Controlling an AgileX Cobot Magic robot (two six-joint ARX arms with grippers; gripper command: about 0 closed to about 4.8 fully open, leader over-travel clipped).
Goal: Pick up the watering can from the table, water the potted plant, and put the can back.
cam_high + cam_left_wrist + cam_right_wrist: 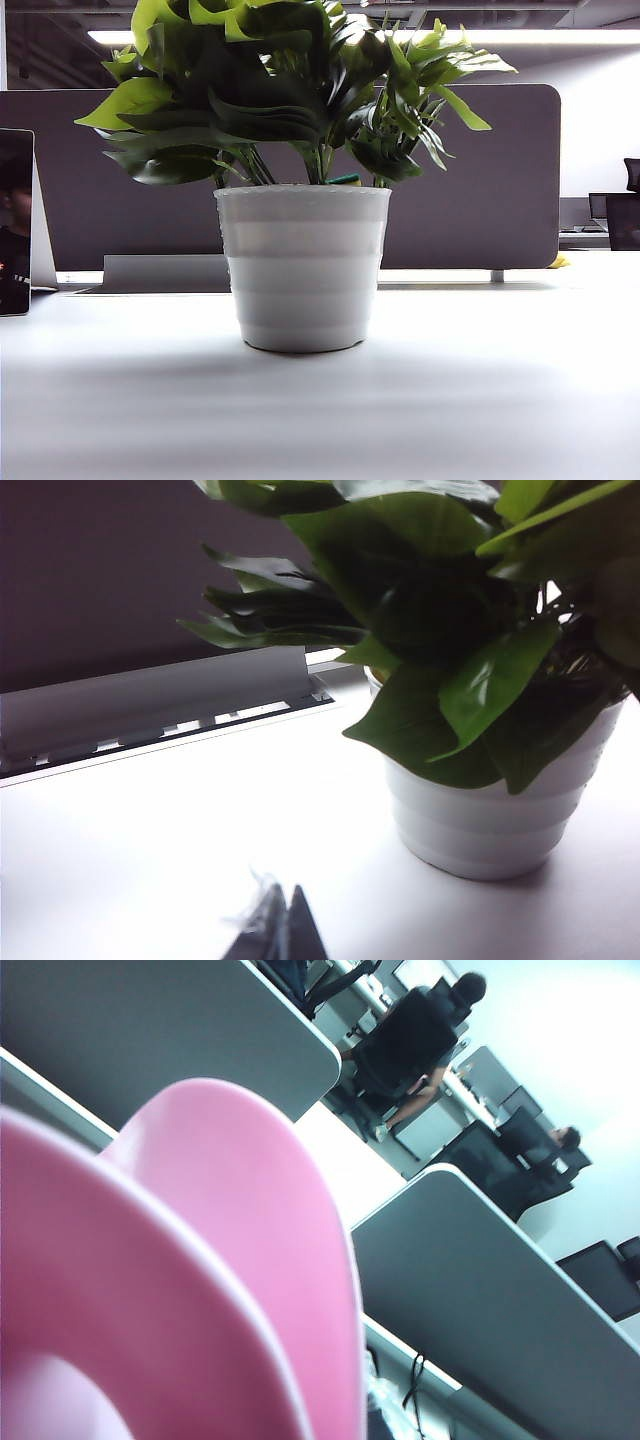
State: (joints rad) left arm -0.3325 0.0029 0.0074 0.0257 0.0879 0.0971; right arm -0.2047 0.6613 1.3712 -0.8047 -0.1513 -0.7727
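Observation:
The potted plant (303,265), broad green leaves in a white ribbed pot, stands mid-table (480,400) in the exterior view; no arm or can shows there. The left wrist view has the same pot (490,820) off to one side, while my left gripper (283,908) hangs shut and empty over bare table, apart from the pot. The pink watering can (200,1260) fills the right wrist view, tilted and pressed close to the camera. My right gripper (373,1427) is shut on it, and only a dark sliver of the gripper shows past the can's edge. The spout is out of view.
A grey partition panel (480,180) with a metal rail (165,272) runs behind the pot. A dark screen (15,220) stands at the table's left edge. The right wrist view looks past the can to more partitions (480,1290) and seated people (410,1040).

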